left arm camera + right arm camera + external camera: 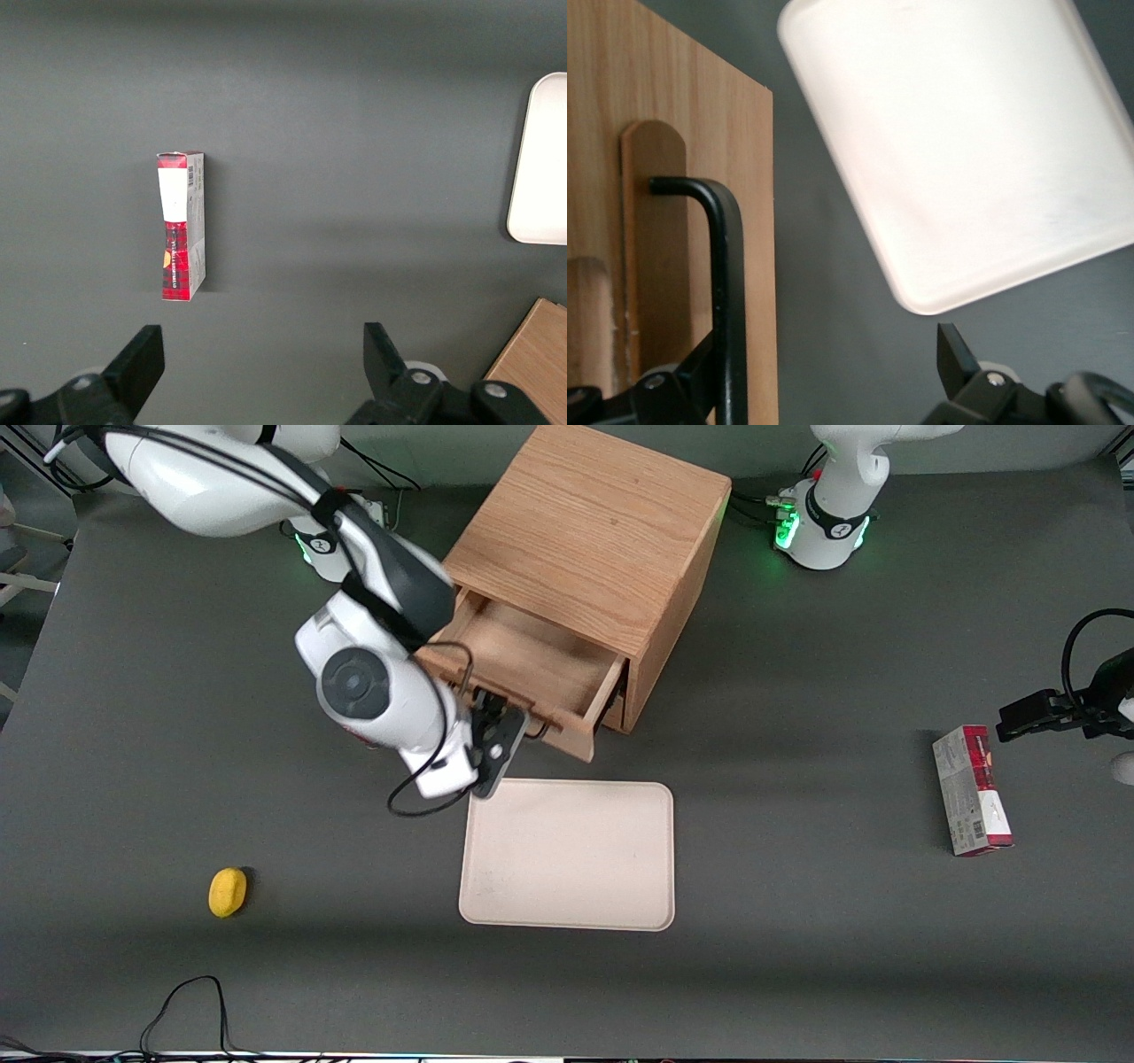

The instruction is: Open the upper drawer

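One drawer, the upper drawer point(532, 660) of the oak cabinet point(589, 531), stands pulled well out, its bare wooden tray exposed. The gripper point(498, 737) sits at the drawer front, its fingers spread apart on either side of the black wire pull point(725, 292) without clamping it. Just nearer the front camera lies a cream tray point(567, 856); a yellow object point(228, 892) lies toward the working arm's end, a red carton point(971, 790) toward the parked arm's.
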You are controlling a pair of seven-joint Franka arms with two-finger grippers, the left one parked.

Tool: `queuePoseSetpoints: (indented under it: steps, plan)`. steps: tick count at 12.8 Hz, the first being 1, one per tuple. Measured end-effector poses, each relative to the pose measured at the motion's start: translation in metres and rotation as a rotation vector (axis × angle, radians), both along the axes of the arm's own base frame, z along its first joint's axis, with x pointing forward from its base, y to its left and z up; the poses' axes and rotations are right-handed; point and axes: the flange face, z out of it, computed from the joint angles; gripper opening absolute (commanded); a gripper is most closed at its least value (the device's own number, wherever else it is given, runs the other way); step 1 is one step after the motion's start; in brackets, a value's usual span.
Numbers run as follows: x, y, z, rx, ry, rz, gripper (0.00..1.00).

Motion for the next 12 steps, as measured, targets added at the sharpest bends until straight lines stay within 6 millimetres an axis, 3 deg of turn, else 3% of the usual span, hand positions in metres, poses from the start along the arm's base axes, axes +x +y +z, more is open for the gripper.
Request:
queuePoseSetpoints:
  steps: [2,4,8,10,12]
  plan:
    - [0.032,-0.031,-0.01,0.007,-0.021,0.005,1.0]
    - [0.053,-0.049,-0.006,0.02,-0.048,-0.012,1.0]
    - [0.065,-0.057,0.012,0.031,-0.083,-0.032,1.0]
    - [0.072,-0.063,0.033,0.035,-0.124,-0.047,1.0]
    - [0.077,-0.087,0.076,0.008,-0.178,-0.081,1.0]
